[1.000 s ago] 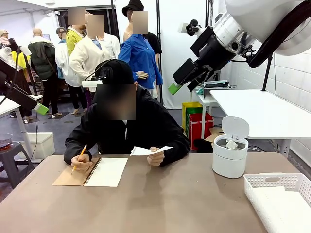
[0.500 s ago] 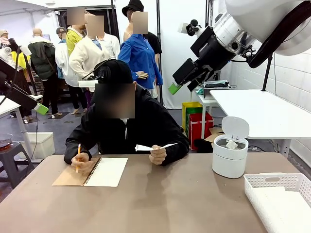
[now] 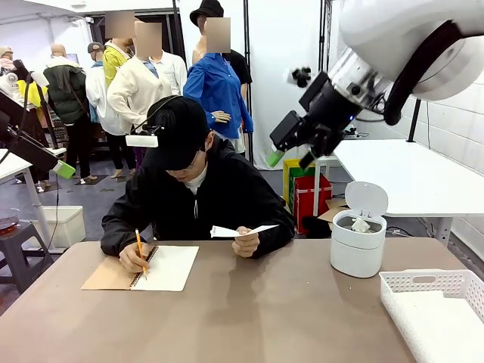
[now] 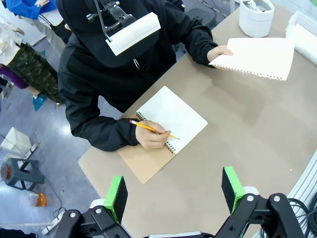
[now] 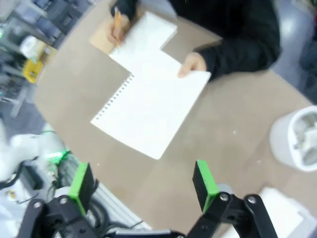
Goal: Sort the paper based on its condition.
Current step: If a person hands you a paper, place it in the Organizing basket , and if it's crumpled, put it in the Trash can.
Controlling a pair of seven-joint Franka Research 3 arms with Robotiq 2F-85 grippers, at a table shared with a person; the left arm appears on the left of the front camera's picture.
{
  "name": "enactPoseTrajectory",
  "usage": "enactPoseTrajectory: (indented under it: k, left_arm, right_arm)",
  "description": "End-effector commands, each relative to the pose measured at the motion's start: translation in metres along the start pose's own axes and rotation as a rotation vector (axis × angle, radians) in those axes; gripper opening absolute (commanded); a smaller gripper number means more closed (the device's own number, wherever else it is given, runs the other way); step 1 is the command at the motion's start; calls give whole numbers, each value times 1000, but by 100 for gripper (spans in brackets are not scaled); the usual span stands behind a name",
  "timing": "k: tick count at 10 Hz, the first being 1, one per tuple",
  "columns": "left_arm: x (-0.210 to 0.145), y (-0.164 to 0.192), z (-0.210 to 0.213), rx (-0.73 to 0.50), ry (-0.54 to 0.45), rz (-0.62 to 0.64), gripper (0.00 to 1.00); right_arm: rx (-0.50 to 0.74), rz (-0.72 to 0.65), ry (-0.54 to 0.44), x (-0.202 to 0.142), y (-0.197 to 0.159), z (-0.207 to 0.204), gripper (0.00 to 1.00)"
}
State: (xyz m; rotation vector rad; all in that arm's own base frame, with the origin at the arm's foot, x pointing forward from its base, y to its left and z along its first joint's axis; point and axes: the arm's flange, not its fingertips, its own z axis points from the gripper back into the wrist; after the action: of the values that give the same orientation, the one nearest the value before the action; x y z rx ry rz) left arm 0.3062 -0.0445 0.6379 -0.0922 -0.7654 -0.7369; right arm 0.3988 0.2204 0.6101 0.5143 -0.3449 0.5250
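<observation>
The person across the table holds one flat white sheet of paper (image 3: 240, 230) above the tabletop in one hand; its torn spiral-hole edge shows in the left wrist view (image 4: 257, 57) and in the right wrist view (image 5: 151, 109). The other hand writes with a pencil (image 3: 140, 249) in an open notebook (image 3: 162, 268). My right gripper (image 3: 289, 159) hangs open high above the table's far right, well above the sheet, nothing between its green pads (image 5: 203, 178). My left gripper (image 4: 174, 194) is open and empty, high over the table's left side, looking down at the notebook (image 4: 171, 121).
A white lidded bin (image 3: 358, 242) stands open at the right with crumpled paper inside. A white lattice basket (image 3: 435, 283) sits at the near right corner. The brown table (image 3: 249, 318) is bare in the middle. Clothed mannequins stand behind the writer.
My right arm has swung lower and a little forward. The person has bent over the notebook and put the pencil to the page. The held sheet has levelled out.
</observation>
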Motion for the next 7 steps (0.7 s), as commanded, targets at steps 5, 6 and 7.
enactPoseTrajectory:
  k: [5, 6, 7]
  left_arm:
    - [0, 0, 0, 0, 1, 2, 100]
    - [0, 0, 0, 0, 1, 2, 100]
    - [0, 0, 0, 0, 1, 2, 100]
  right_arm:
    - [185, -518, 307, 36, -58, -71, 100]
    - [210, -581, 327, 35, -63, -83, 100]
    - [245, -630, 318, 33, -65, -93, 100]
